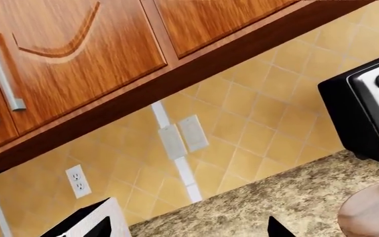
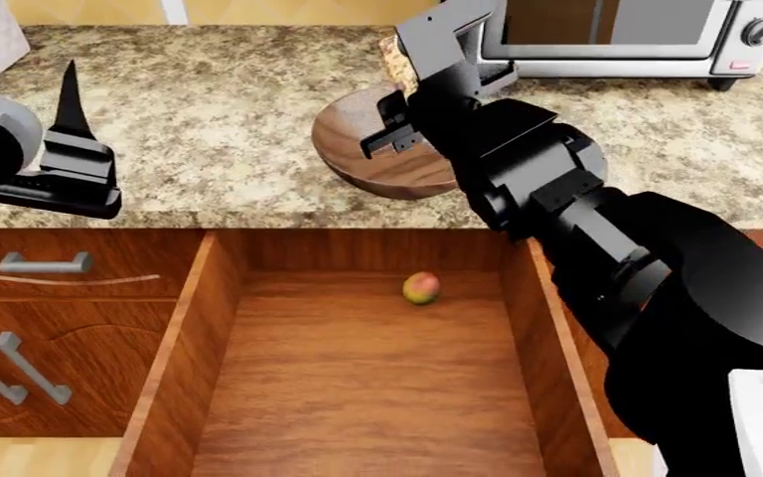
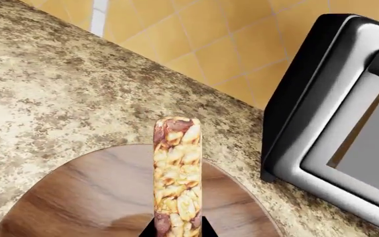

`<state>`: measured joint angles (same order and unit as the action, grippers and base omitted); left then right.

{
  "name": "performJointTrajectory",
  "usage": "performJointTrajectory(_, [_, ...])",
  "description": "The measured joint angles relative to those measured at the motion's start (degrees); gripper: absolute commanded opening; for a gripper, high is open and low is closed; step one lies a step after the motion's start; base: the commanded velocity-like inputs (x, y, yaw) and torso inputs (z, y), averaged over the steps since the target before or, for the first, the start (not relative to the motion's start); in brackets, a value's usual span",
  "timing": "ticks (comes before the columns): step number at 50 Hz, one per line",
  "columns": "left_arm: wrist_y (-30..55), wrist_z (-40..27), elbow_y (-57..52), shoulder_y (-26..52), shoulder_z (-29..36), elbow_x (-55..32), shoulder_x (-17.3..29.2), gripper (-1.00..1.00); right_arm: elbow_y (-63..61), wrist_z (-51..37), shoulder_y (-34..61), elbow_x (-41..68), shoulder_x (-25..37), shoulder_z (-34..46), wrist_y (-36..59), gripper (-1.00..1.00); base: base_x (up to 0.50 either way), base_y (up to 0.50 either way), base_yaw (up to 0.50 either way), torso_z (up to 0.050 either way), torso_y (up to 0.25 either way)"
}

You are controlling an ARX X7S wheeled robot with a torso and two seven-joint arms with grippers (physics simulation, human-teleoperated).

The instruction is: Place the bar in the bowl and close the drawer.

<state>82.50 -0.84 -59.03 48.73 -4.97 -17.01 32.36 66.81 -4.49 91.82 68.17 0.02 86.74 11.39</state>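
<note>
Over the granite bench [image 2: 223, 109], the right gripper [image 3: 176, 229] has its fingers pinched on the bar [image 3: 176, 173], holding it end-out above the bowl [image 2: 369, 149], seemingly poised for a drop into the wood. Off to the side, the left gripper [image 2: 71, 129] hangs idle; its fingers are parted. Below, the drawer [image 2: 355, 378] stands open, a small fruit [image 2: 420, 288] inside.

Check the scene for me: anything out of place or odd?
One thing: a small fruit lies alone in the open drawer, an odd spot for it. Otherwise fine: the right tool holds the bar over the bowl, with nothing spilled.
</note>
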Motion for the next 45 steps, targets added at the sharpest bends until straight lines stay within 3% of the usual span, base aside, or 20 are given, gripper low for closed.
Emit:
performJointTrajectory(18, [0.63,-2.28,-0.13,0.88,-0.6,-3.5,1.14,1.0,0.45,0.79,0.37,3.62,-0.01,0.36,-1.45,-1.0,0.0,0.0,0.0,0.002,-0.114])
performJointTrajectory(45, [-0.21,-5.08,0.51,0.7,-1.28,-6.61,1.82,1.0,1.07,0.81,1.02,8.51,-0.01,1.05,-1.77,-1.0,0.0,0.0,0.0,0.0,0.0])
